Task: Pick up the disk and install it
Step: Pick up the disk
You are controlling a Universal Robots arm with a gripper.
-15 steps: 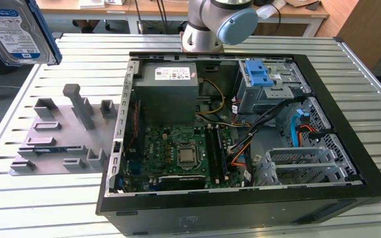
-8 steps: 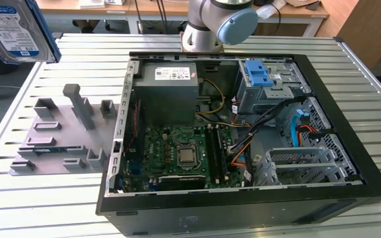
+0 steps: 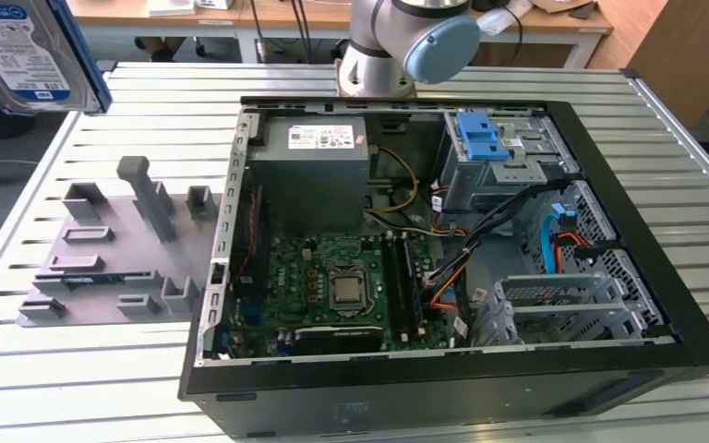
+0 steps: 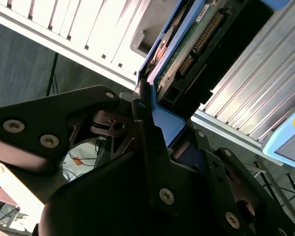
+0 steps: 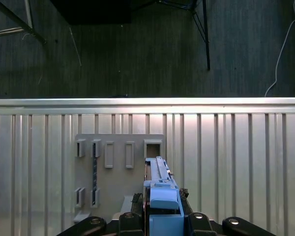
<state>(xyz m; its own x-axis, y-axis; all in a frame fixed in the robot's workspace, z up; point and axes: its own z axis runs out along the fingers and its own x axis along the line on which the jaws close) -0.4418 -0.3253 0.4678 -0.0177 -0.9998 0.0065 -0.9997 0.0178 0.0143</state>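
The disk (image 3: 29, 55), a silver hard drive with a white-and-blue label and a blue carrier frame, hangs high over the table at the exterior view's left, above the grey fixture plate (image 3: 121, 249). In the first wrist view the disk (image 5: 160, 189) shows edge-on, its blue frame clamped between the black fingers (image 5: 132, 216) of my gripper (image 5: 160, 219). The second wrist view shows the disk's green circuit-board side (image 4: 187, 49) and blue frame in my gripper (image 4: 162, 132), which is shut on it.
An open computer case (image 3: 687, 314) lies on the slatted metal table (image 3: 84, 388). It holds a power-supply box (image 3: 311, 152), a motherboard (image 3: 342, 286), a drive bay with a light-blue latch (image 3: 478, 138) and a metal cage (image 3: 564, 305). The arm's base (image 3: 391, 46) stands behind the case.
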